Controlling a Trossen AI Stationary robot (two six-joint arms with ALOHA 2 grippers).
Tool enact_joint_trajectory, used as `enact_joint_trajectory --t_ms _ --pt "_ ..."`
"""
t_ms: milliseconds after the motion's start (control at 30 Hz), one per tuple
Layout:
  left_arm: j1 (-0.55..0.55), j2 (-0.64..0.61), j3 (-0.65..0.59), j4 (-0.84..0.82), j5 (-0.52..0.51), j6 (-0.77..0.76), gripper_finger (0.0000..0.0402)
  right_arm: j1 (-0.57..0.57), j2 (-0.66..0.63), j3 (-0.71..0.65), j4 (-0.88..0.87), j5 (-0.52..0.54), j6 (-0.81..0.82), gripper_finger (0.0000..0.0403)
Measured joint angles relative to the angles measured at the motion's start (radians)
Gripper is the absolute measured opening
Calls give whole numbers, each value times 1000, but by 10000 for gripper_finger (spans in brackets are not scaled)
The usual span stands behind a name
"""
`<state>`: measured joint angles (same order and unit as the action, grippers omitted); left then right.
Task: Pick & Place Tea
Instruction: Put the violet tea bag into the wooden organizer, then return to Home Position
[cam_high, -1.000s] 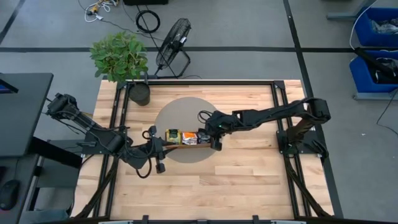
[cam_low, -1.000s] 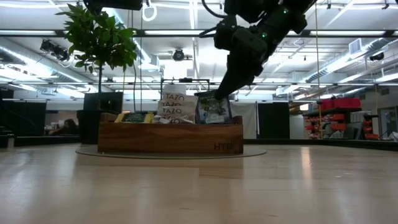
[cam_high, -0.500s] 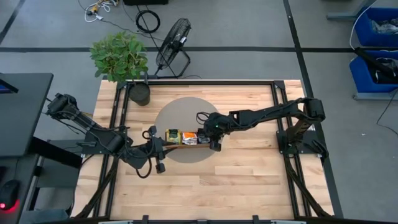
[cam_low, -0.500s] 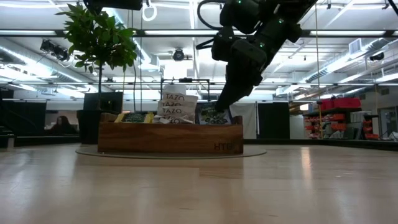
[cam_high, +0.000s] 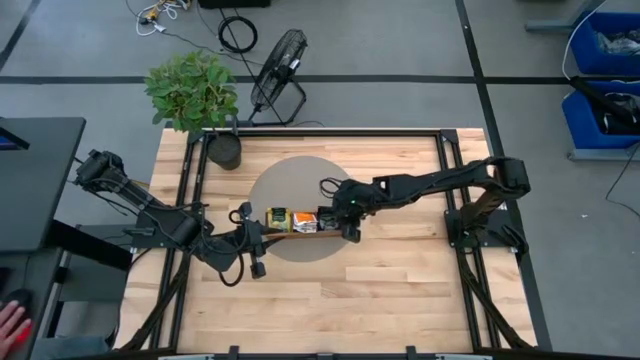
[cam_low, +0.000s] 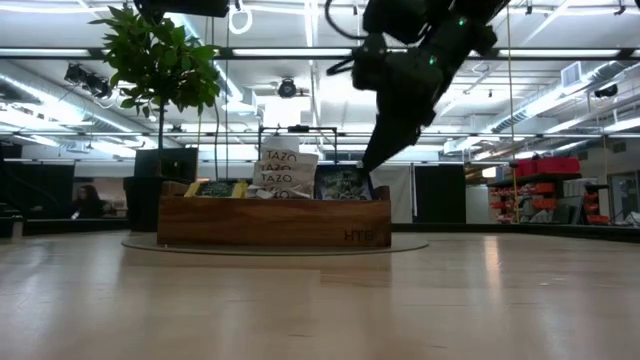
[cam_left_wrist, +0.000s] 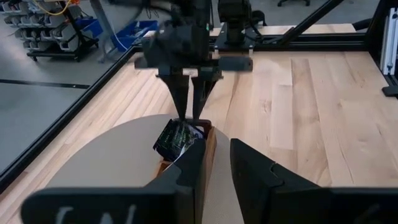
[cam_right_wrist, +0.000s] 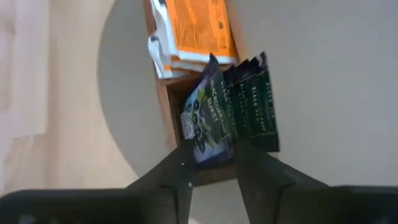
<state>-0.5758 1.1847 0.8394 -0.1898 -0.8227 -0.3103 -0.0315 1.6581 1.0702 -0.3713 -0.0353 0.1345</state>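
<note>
High view: right gripper (cam_high: 349, 226) reaches over the right end of the wooden tray (cam_high: 290, 229) on the grey round mat (cam_high: 295, 175); left gripper (cam_high: 258, 262) is raised beside the tray's left end.

Low view: tea packets (cam_low: 285, 170) stand upright in the tray; open workshop room behind.

Left wrist view: left fingers (cam_left_wrist: 186, 165) slightly apart, holding nothing.

Right wrist view: right fingers (cam_right_wrist: 180, 171) spread either side of the dark tea packets (cam_right_wrist: 227, 109) in the tray's end compartment, orange packets (cam_right_wrist: 193, 28) next to them.

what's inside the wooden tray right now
The wooden tray holds standing tea sachets: yellow-green ones, white-and-orange TAZO ones, and dark navy ones at the end under the right pincer. The tray wall hides their lower halves.
</note>
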Motion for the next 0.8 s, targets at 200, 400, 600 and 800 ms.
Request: enact_joint_trajectory --t_ms 200,400,600,800 --pt "1 0 0 2 -41 34 78 3 -123 1 -100 0 39 129" --pt "7 0 -51 105 -125 96 75 41 -256 1 -263 90 78 115" --pt "24 0 -165 365 -92 203 50 146 -340 1 -336 250 141 51" --pt "95 0 -312 810 154 374 8 228 -351 1 -338 313 202 13"
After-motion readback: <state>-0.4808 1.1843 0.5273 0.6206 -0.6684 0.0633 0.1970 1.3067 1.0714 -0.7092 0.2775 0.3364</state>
